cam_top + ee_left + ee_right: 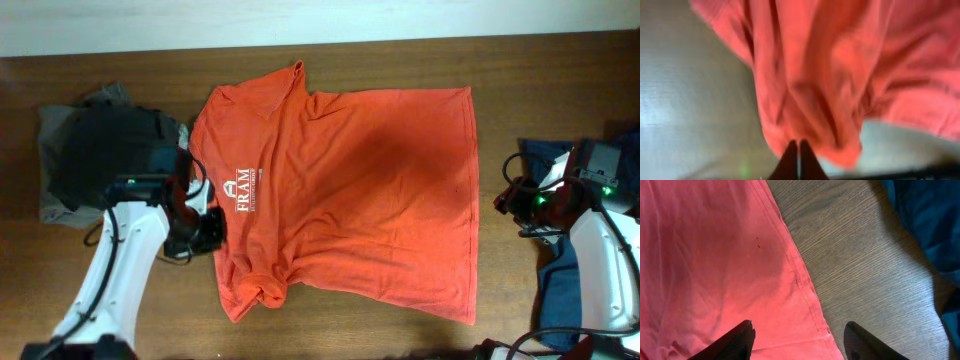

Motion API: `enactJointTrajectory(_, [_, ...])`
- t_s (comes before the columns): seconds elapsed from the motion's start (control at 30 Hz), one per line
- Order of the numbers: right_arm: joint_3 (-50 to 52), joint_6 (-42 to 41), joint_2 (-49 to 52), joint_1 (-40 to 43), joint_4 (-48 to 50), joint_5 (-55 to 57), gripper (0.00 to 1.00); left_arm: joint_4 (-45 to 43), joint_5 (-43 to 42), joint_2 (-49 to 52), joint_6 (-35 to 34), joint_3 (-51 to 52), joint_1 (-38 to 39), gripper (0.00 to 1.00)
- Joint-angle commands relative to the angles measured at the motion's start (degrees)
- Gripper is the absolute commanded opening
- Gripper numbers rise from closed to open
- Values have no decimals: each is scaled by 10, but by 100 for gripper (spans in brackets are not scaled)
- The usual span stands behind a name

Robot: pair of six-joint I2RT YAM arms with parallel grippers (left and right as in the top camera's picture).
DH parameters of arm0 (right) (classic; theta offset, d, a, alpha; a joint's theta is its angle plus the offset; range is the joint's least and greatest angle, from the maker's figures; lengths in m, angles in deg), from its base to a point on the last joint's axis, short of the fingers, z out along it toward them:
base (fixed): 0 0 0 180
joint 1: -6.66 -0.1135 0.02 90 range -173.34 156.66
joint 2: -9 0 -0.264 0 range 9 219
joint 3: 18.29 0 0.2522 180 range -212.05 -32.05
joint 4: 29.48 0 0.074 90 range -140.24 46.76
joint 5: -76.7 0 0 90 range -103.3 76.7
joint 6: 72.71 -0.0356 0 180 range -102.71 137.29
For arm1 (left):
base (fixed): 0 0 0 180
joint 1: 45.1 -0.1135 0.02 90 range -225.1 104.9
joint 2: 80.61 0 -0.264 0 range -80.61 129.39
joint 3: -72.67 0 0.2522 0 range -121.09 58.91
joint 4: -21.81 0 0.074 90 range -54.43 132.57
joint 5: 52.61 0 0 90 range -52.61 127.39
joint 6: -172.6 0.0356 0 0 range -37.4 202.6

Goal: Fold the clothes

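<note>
The orange-red T-shirt (pixel 350 190) lies spread flat on the wooden table (pixel 400 50), its white lettering (pixel 245 195) near the left side. My left gripper (pixel 207 228) sits at the shirt's left edge by the sleeve. In the left wrist view it (pixel 798 143) is shut, and the folds of orange cloth (pixel 830 75) run together at its tips. My right gripper (pixel 508 200) hovers at the shirt's right edge. In the right wrist view it (pixel 797 326) stands open astride the hemmed edge (pixel 800 280), with nothing gripped.
A heap of black and grey garments (pixel 100 150) lies at the far left, behind my left arm. A navy blue garment (pixel 560 270) lies at the right edge under my right arm, and shows in the right wrist view (pixel 925 220).
</note>
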State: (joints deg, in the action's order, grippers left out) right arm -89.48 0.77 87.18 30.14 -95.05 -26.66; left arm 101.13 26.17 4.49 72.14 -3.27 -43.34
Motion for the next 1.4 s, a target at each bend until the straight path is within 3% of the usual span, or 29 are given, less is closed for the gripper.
enactJointTrajectory(0.0, [-5,-3,1,2,2,-2,62,-53,12,78,-7,-7,-3,0])
enactJointTrajectory(0.2, [-5,-3,1,2,2,-2,62,-125,17,201,-7,-7,-3,0])
enactJointTrajectory(0.53, [-5,-3,1,2,4,-2,62,-167,230,244,-17,-7,-48,1])
enactJointTrajectory(0.77, [-5,-4,2,2,7,-2,61,-210,242,246,-1,-60,-104,1])
enactJointTrajectory(0.8, [-5,-4,6,2,8,-6,57,-209,241,246,6,-82,-104,1])
enactJointTrajectory(0.87, [-5,5,15,0,12,-34,35,-192,241,246,12,-123,-103,2])
enactJointTrajectory(0.93, [-3,42,40,-15,22,-64,25,-158,241,246,11,-171,-103,3])
enactJointTrajectory(1.03, [0,43,86,-39,34,-64,19,-121,212,246,12,-203,-103,7])
enactJointTrajectory(1.17, [0,43,150,-55,36,-70,14,-16,66,246,24,-211,-103,13])
enactJointTrajectory(1.37, [0,45,217,-55,59,-71,13,74,29,246,16,-177,-103,11])
